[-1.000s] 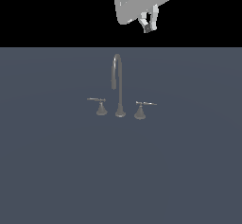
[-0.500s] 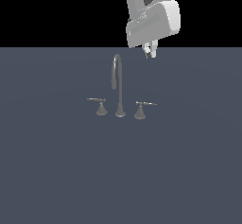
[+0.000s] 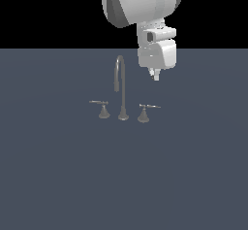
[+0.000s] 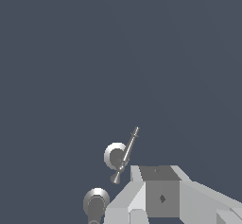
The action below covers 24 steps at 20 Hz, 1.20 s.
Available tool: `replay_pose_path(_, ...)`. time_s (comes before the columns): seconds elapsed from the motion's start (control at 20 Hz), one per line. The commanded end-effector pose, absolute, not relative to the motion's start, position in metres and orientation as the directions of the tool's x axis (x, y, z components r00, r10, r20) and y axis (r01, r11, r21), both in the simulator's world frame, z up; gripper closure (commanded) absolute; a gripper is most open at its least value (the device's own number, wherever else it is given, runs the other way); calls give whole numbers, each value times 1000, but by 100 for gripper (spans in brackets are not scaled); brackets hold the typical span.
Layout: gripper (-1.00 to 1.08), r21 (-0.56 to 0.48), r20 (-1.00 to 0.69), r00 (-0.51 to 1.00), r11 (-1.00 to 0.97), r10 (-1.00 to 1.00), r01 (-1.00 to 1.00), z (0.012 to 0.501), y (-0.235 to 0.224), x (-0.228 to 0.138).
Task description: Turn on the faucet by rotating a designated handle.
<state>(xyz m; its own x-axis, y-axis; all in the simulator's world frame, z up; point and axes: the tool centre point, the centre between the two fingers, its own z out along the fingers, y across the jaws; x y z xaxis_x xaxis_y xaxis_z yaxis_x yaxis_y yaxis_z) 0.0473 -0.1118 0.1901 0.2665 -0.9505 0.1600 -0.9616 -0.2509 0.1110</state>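
Exterior view: approach step, the arm not yet at the handle.

Nearest, on the flat dark blue-grey surface (image 3: 58, 175), stand the two lever handles of the dull grey metal faucet (image 3: 121, 90); the small grey handle with flared cone base (image 3: 144, 113) is at the exterior view's right, its thin lever pointing right. Between the handles rises the thin gooseneck spout. Farther and above, well apart, hangs the glossy white gripper (image 3: 156, 74); it holds nothing, and I cannot tell how open it is. Next I judge it must descend beside the lever to push it.
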Motion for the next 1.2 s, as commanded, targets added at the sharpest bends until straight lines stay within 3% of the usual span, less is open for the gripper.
replay_pose_path(0.0,108,92,148,208,-196,-967,-976,171,-115,54)
replay_pose_path(0.65,108,16,46,-79,80,-996,-997,89,-125,77)
replay_pose_path(1.15,108,0,1,-174,174,-985,-985,65,-127,82)
